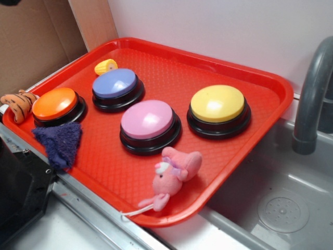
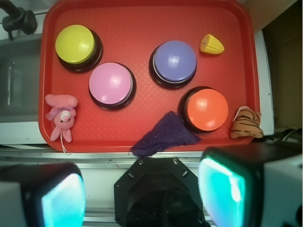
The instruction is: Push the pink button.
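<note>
I see pink button (image 2: 111,83) untouched on red tray (image 2: 142,19), btwn yellow button (image 2: 74,44) & blue-lavender button (image 2: 174,61). Fingers (image 2: 64,198) apart, well above near edge.

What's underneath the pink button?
The pink button sits on a black round base, and that stands on the red tray. The tray under the base is covered, so I can't see it.

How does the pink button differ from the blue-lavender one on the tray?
The pink button has a pink-lilac dome; the blue-lavender button has a bluish-purple one. The pink button sits beside the pink plush toy, the blue-lavender one beside the toy corn. Both are round domes on black bases.
</note>
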